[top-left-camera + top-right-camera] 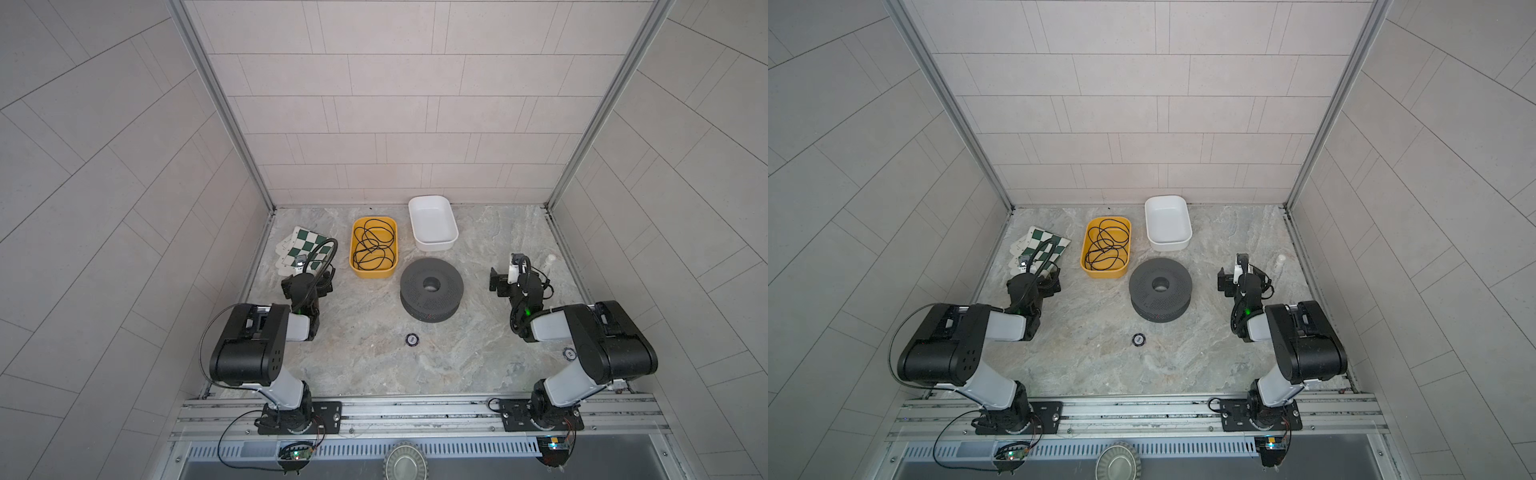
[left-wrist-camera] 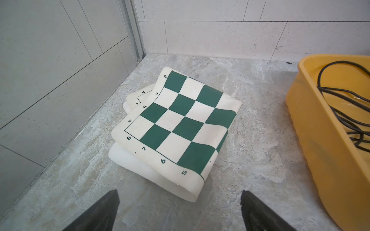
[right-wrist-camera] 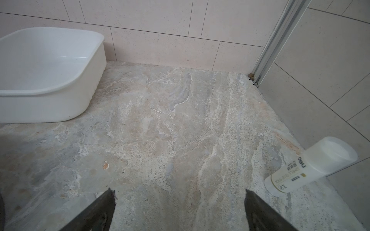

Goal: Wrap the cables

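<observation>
The cables are in view in every frame but the right wrist view. My left gripper (image 1: 309, 276) (image 2: 179, 193) hovers low over the stone table at the left, open, with nothing between its black fingers (image 2: 108, 208). It faces a folded green-and-white chess mat (image 2: 180, 120). Over bare stone at the right, my right gripper (image 1: 509, 274) (image 3: 179, 191) is likewise open and empty. A large dark grey spool (image 1: 415, 291) with a centre hole stands between the two arms, slightly nearer the right one.
A yellow bin (image 1: 374, 272) (image 2: 312, 140) behind the spool holds a loose tangle of thin black cord (image 1: 374, 245). A white bin (image 1: 434, 245) (image 3: 50, 106) sits empty beside it. A white glue stick (image 3: 310, 168) lies by the right wall. A small round disc (image 1: 412, 340) lies in front.
</observation>
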Controlling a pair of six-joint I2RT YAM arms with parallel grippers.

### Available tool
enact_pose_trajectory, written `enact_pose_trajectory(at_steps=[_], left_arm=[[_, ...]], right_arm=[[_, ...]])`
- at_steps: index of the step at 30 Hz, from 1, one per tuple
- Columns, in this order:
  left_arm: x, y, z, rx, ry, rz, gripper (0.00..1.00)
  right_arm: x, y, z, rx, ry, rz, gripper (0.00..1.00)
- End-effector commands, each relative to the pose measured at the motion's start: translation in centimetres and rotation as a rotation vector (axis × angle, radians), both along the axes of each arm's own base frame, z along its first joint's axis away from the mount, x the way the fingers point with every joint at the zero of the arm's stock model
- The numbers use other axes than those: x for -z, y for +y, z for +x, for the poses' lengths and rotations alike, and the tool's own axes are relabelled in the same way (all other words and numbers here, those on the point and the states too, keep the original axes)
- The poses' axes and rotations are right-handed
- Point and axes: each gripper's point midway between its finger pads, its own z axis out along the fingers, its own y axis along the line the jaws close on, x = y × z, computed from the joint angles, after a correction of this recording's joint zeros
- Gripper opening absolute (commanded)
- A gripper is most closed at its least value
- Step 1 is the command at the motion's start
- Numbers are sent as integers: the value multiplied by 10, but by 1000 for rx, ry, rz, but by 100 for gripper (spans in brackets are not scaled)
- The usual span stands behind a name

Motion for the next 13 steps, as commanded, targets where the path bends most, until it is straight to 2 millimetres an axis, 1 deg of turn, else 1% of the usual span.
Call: enact_pose_trajectory(at_steps=[1, 13], left_arm=[[-11, -4, 6, 17, -34, 4, 100], [-11, -4, 6, 17, -35, 4, 100]], right_arm=[[1, 1, 2, -7, 7, -25, 99], [0, -2, 2, 4, 5, -24, 99]])
